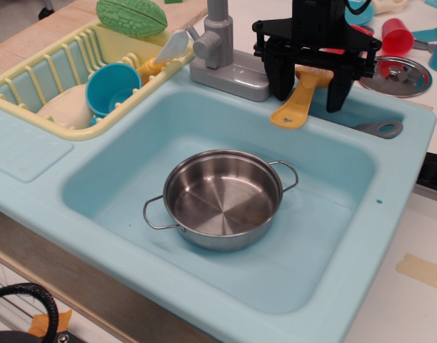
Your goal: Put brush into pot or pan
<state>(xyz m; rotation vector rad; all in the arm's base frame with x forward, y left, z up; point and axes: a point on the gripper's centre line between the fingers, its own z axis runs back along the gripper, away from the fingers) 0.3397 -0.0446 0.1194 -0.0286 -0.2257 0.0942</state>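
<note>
The yellow-orange brush (295, 106) lies on the sink's back rim, its rounded handle end hanging toward the basin and its white bristles mostly hidden behind the gripper. My black gripper (309, 89) is open and stands over the brush head, with one finger on each side of it; I cannot tell whether the fingers touch the brush. The shiny steel pot (222, 196) with two wire loop handles sits empty on the floor of the light-blue sink (133, 179), in front of and to the left of the brush.
A grey faucet (218, 43) stands just left of the gripper. A grey utensil handle (380, 129) and a steel lid (394, 75) lie to the right. A yellow dish rack (33, 78) holds a blue cup (113, 87). A red cup (397, 33) stands behind.
</note>
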